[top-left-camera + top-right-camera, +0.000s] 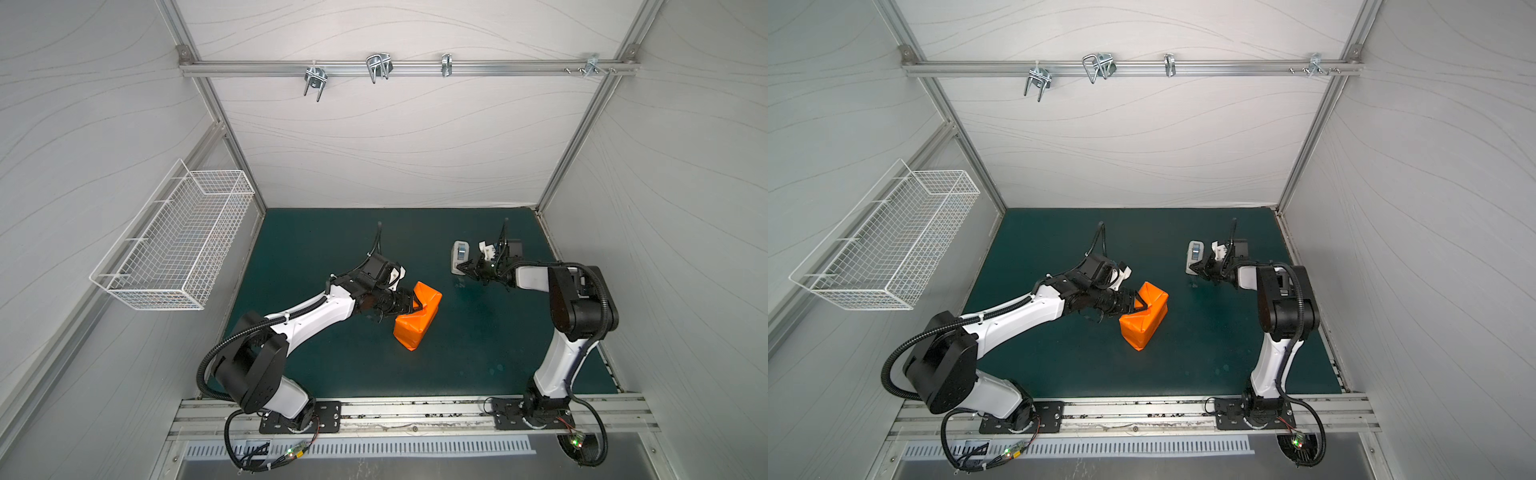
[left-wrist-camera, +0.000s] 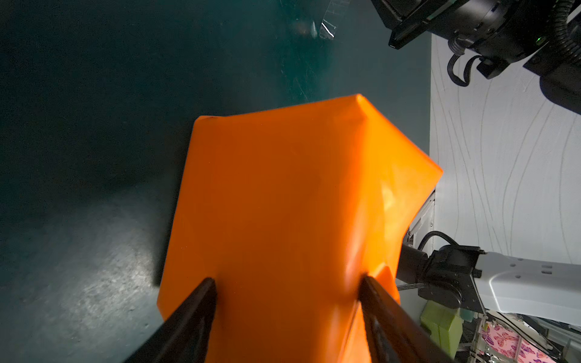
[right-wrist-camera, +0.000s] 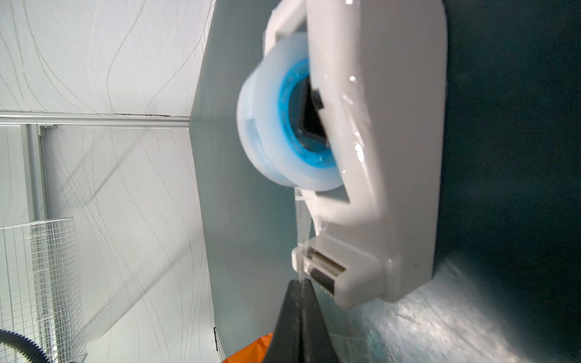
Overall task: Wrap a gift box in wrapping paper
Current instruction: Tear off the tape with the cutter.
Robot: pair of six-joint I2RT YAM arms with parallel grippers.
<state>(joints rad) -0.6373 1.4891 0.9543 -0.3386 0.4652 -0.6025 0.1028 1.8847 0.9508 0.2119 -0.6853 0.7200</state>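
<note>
Holding the wrapping paper (image 1: pixel 417 320) folded around the hidden gift box at the middle of the mat (image 1: pixel 332 249), the left gripper (image 2: pixel 287 279) spans it, jaws wide, pressing both sides. Maintain this squeeze so the smooth, glossy orange folds cannot spring open. The right gripper (image 3: pixel 300 284), pinched tight on clear tape (image 3: pixel 301 232), should pull straight from the white plastic dispenser (image 3: pixel 393 157) across its toothed cutter (image 3: pixel 327 267).
</note>
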